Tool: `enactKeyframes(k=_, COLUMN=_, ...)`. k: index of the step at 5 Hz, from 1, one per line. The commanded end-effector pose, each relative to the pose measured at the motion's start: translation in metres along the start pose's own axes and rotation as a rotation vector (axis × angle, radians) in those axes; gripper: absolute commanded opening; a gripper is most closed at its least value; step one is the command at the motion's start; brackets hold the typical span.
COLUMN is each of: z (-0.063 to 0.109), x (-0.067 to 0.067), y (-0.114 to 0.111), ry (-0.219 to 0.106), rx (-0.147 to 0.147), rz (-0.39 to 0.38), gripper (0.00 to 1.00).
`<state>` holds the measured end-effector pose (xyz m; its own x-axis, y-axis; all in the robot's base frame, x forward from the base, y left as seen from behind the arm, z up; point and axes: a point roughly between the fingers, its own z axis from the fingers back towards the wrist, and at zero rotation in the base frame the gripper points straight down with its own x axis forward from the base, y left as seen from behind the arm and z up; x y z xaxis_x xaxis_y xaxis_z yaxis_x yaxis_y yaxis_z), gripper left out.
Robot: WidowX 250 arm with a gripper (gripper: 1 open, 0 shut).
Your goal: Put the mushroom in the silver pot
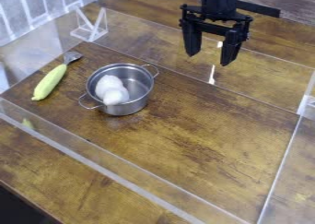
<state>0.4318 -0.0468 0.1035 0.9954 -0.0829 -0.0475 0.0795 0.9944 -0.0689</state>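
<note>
I see the mushroom [110, 88] sitting inside the silver pot [133, 103] near the bench's [209, 145] left edge, its underside hidden by the wall, while my tool [212, 51] hangs wide and empty toward the far edge.

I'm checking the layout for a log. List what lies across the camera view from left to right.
Yellow-green corn piece → silver pot with the white mushroom inside it → the open claw, hanging empty above the wooden table.
</note>
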Motion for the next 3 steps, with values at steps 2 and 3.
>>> enactKeyframes(k=2, z=-0.007, x=-0.001, y=-0.005, ry=-0.007, rx=0.004, rz=-0.004, gripper=1.00)
enactKeyframes(k=3, z=-0.011, x=-0.006, y=0.001, ry=0.009, rx=0.012, rz=0.016, gripper=1.00)
